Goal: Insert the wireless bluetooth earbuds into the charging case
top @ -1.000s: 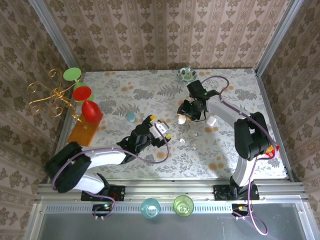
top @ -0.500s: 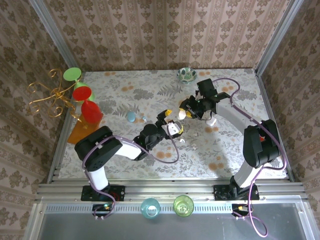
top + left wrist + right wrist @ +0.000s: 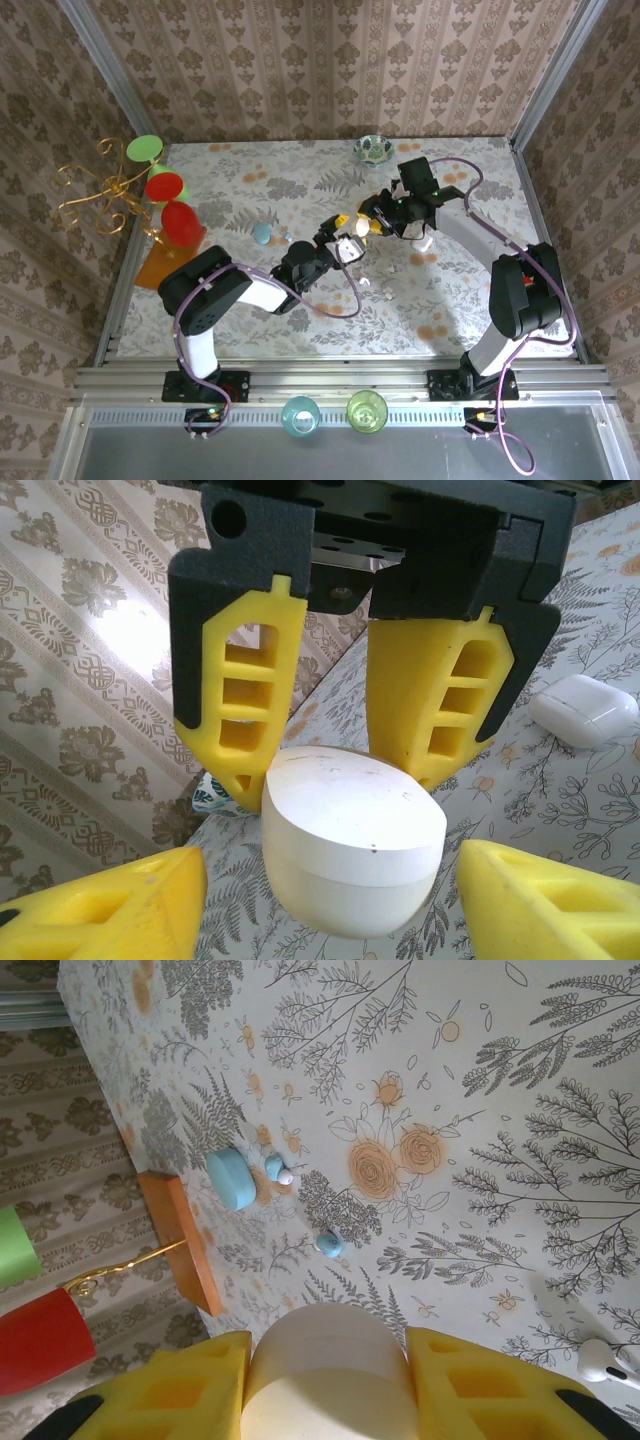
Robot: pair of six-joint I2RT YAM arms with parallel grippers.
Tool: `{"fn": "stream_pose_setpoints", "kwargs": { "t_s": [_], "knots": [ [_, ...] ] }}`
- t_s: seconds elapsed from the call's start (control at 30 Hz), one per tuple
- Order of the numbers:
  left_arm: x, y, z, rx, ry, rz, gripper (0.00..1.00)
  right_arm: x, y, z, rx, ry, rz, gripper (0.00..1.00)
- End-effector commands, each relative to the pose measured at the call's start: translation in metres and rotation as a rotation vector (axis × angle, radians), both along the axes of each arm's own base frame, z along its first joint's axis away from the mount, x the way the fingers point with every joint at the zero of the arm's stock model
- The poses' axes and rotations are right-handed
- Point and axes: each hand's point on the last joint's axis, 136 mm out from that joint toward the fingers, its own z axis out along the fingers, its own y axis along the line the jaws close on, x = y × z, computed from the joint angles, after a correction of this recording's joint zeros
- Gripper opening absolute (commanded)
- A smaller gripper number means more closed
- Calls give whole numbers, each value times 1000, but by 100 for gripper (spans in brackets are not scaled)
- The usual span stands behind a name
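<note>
My right gripper (image 3: 330, 1365) is shut on a white charging case (image 3: 328, 1375), held above the table. In the left wrist view that case (image 3: 350, 835) hangs from the right gripper's yellow fingers (image 3: 245, 710). My left gripper (image 3: 325, 905) stands open around it, with a gap on each side. In the top view both grippers meet mid-table, left (image 3: 345, 246) and right (image 3: 374, 224). A second white case (image 3: 583, 710) lies closed on the table. A pale-blue case (image 3: 232, 1178), two pale-blue earbuds (image 3: 277, 1169) (image 3: 328, 1245) and a white earbud (image 3: 605, 1360) also lie there.
A gold stand with red and green glasses (image 3: 165, 195) on an orange base (image 3: 165, 265) occupies the left edge. A small patterned bowl (image 3: 372, 149) sits at the back. Two cups (image 3: 300, 413) (image 3: 366, 410) stand at the near rail.
My left gripper has reached up to the white case and its jaws have narrowed around it. The right gripper rose slightly, still holding the case.
</note>
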Motion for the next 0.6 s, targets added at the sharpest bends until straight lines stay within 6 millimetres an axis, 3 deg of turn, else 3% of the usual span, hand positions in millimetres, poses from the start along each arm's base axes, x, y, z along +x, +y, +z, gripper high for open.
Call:
{"fn": "stream_pose_setpoints", "kwargs": {
  "t_s": [0.0,0.2,0.57],
  "knots": [
    [2,-7,17,-41,-43,-25,64,-5,2,13,40,-16,13,38],
    [3,-9,20,-45,-48,-31,61,-5,3,11,43,-9,18,39],
    [2,-9,19,-41,-50,-33,41,-7,4,12,46,-9,27,39]
  ]
}}
